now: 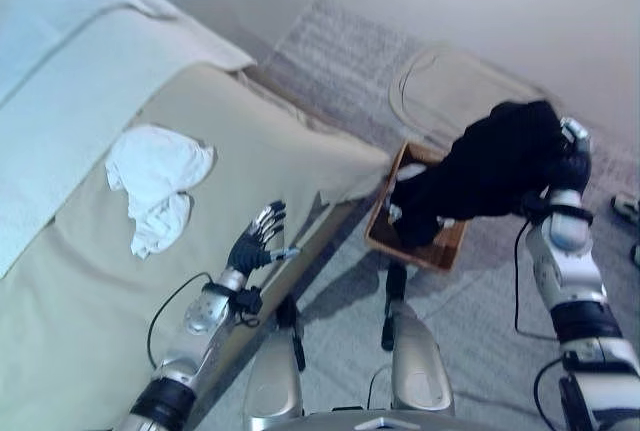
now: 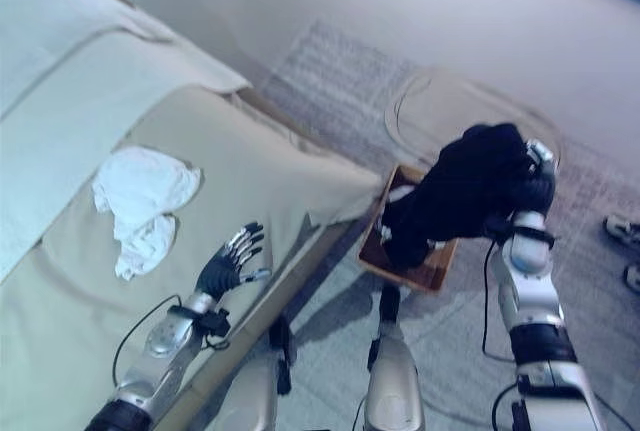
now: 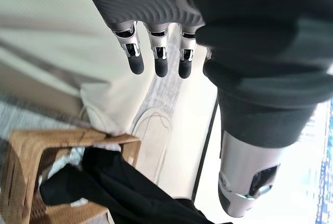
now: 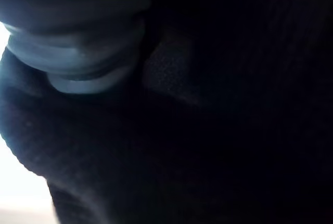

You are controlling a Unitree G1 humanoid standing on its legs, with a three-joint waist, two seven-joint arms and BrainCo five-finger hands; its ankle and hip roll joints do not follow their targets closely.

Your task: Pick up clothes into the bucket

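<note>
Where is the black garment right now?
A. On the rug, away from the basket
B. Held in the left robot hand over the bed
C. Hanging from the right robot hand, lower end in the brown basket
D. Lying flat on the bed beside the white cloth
C: the black garment drapes from the raised right robot hand with its lower end inside the brown basket, while the left robot hand hovers open over the bed.

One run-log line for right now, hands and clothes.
right hand: carrying black garment over wicker basket, hem inside | left hand: open, idle over bed | white garment: on bed
</note>
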